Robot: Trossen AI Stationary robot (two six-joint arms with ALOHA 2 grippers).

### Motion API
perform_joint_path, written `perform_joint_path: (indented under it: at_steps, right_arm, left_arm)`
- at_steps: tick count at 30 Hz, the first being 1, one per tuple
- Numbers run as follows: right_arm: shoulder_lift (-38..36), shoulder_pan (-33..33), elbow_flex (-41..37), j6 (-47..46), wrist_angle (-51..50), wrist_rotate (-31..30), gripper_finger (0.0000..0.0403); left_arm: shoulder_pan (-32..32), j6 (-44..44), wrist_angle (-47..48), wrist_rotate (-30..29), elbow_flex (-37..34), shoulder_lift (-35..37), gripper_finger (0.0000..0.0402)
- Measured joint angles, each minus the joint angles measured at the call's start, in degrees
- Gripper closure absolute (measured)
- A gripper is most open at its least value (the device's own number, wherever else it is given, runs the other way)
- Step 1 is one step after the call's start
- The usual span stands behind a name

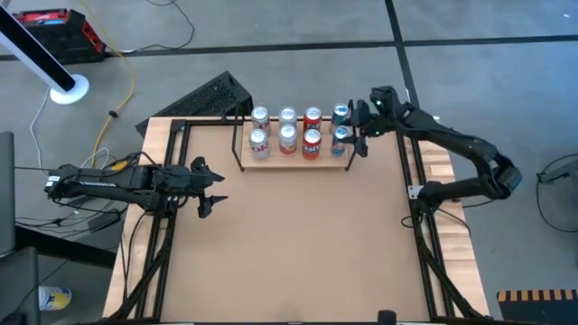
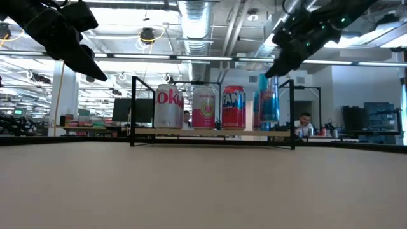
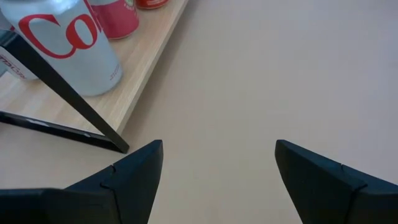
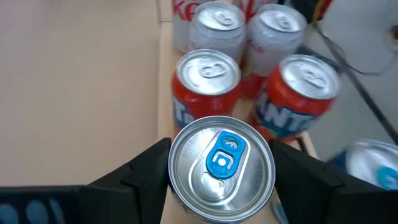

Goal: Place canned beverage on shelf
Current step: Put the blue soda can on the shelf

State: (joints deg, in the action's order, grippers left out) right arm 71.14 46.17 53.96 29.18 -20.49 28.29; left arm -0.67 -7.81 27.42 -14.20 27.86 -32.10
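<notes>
Cans fill the shelf (image 1: 293, 163) at upper centre; right gripper (image 4: 221, 171), fingers flanking the blue-tabbed can (image 4: 222, 167) at the row's right end, upright axis, whether clamped I cannot tell; left gripper (image 1: 209, 187) waits wide at centre-left.

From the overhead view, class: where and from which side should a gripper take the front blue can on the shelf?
Grip the blue can across its round side wall just under the rim, coming from above. It stands upright at the shelf's right end, with a red can close on its left.
</notes>
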Motion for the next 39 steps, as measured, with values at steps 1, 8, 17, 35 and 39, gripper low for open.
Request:
perform_joint_path:
  at_steps: [1,8,17,35,39]
  right_arm:
    - [0.72,0.24,0.02,0.72,0.16,0.99,0.014]
    - [2.51,0.96,0.02,4.41,0.24,3.03,0.014]
    - [2.51,0.92,0.02,6.71,-0.29,3.31,0.014]
    - [3.12,0.94,0.06,5.8,-0.52,2.94,0.014]
    - [4.5,0.51,0.06,5.04,-0.08,2.68,0.0135]
  left_arm:
    - [0.0,-0.01,0.0,0.0,0.0,0.0,0.0107]
    - [0.0,-0.09,0.0,-0.04,0.0,0.0,0.0107]
    - [0.0,-0.2,-0.1,-0.09,0.0,0.01,0.0107]
    - [0.0,-0.94,0.0,-0.11,0.0,0.0,0.0107]
    - [0.01,-0.97,0.02,-0.09,0.0,0.02,0.0107]
